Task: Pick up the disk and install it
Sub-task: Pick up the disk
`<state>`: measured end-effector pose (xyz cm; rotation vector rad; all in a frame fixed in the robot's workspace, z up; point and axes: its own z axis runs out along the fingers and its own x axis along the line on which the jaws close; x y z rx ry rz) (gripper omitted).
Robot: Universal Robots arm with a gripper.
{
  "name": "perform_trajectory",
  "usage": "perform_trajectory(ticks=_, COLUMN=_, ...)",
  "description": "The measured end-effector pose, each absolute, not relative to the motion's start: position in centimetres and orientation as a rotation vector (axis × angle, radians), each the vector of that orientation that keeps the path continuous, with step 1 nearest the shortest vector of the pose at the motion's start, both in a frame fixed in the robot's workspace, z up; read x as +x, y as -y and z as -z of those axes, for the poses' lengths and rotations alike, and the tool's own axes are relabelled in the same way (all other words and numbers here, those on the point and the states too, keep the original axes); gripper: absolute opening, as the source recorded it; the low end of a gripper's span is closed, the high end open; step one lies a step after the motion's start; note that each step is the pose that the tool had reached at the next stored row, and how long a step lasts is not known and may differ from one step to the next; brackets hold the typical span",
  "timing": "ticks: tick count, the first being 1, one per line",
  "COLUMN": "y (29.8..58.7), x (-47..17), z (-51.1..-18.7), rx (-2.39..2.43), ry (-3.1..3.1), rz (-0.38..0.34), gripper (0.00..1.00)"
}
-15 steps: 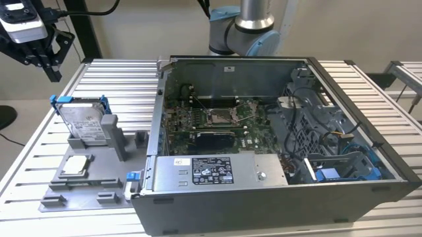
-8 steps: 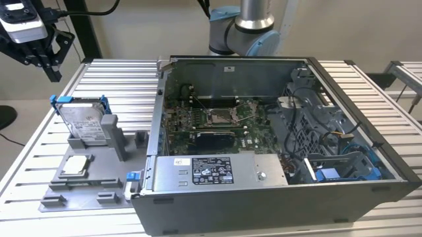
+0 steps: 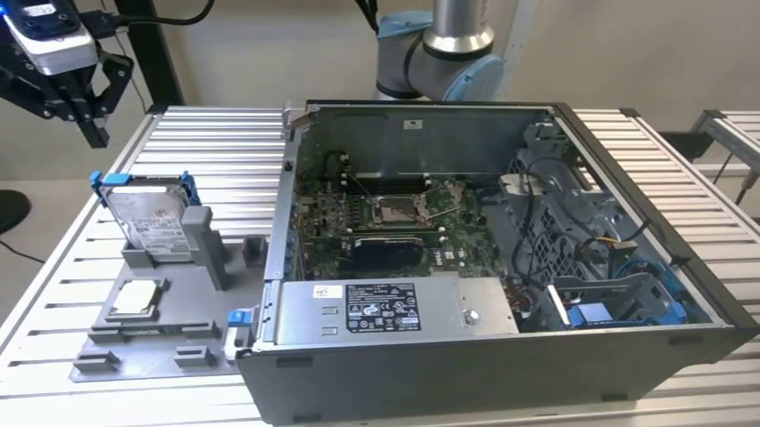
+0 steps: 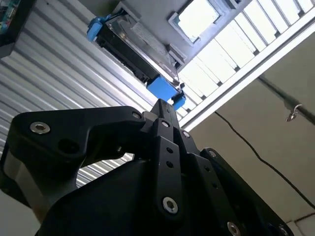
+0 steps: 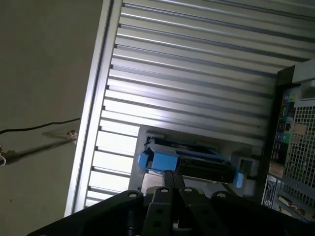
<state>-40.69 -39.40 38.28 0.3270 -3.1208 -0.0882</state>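
Disk [image 3: 152, 216] stood upright in grey holder [image 3: 203, 238], left of frame, below my claw [image 3: 81, 117]; released or clenched, I could not tell. Probably heavy, stiff, fragile: best held by blue carrier [image 3: 102, 181] edges.

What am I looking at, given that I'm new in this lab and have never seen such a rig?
This is one robot arm working at a ribbed metal table. The exterior view comes from a camera standing off the arm. Both wrist views come from cameras riding near the arm's wrist, looking past the black gripper toward the table. On the table are an open computer case and, toward the exterior view's left, a grey fixture. The disk, silver with a blue frame, stands on edge in that fixture, and a small silver chip lies on it nearby. The gripper hangs in the air, apart from the disk, holding nothing.
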Motion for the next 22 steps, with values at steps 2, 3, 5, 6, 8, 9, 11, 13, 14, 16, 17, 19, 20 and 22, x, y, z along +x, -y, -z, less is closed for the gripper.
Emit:
perform_trajectory(ticks=2, y=39.41, x=-40.69, z=-38.28, rx=0.382, ry=3.114, rz=0.088, gripper=0.00)
perform_trajectory(ticks=3, y=39.40, x=-40.69, z=-38.28, rx=0.412, ry=3.110, rz=0.088, gripper=0.00)
perform_trajectory(ticks=5, y=39.41, x=-40.69, z=-38.28, rx=0.467, ry=3.103, rz=0.086, gripper=0.00)
perform_trajectory(ticks=6, y=39.41, x=-40.68, z=-38.27, rx=0.496, ry=3.098, rz=0.084, gripper=0.00)
perform_trajectory(ticks=8, y=39.40, x=-40.69, z=-38.27, rx=0.553, ry=3.089, rz=0.080, gripper=0.00)
perform_trajectory(ticks=9, y=39.40, x=-40.68, z=-38.27, rx=0.581, ry=3.084, rz=0.077, gripper=0.00)
perform_trajectory(ticks=11, y=39.40, x=-40.69, z=-38.28, rx=0.631, ry=3.072, rz=0.067, gripper=0.00)
perform_trajectory(ticks=13, y=39.40, x=-40.69, z=-38.27, rx=0.673, ry=3.061, rz=0.053, gripper=0.00)
perform_trajectory(ticks=14, y=39.40, x=-40.69, z=-38.27, rx=0.694, ry=3.055, rz=0.044, gripper=0.00)
perform_trajectory(ticks=16, y=39.41, x=-40.69, z=-38.26, rx=0.741, ry=3.042, rz=0.033, gripper=0.00)
perform_trajectory(ticks=17, y=39.41, x=-40.69, z=-38.26, rx=0.768, ry=3.036, rz=0.030, gripper=0.00)
perform_trajectory(ticks=19, y=39.41, x=-40.70, z=-38.26, rx=0.823, ry=3.023, rz=0.027, gripper=0.00)
perform_trajectory(ticks=20, y=39.41, x=-40.69, z=-38.26, rx=0.852, ry=3.016, rz=0.025, gripper=0.00)
perform_trajectory(ticks=22, y=39.41, x=-40.68, z=-38.25, rx=0.906, ry=3.001, rz=0.024, gripper=0.00)
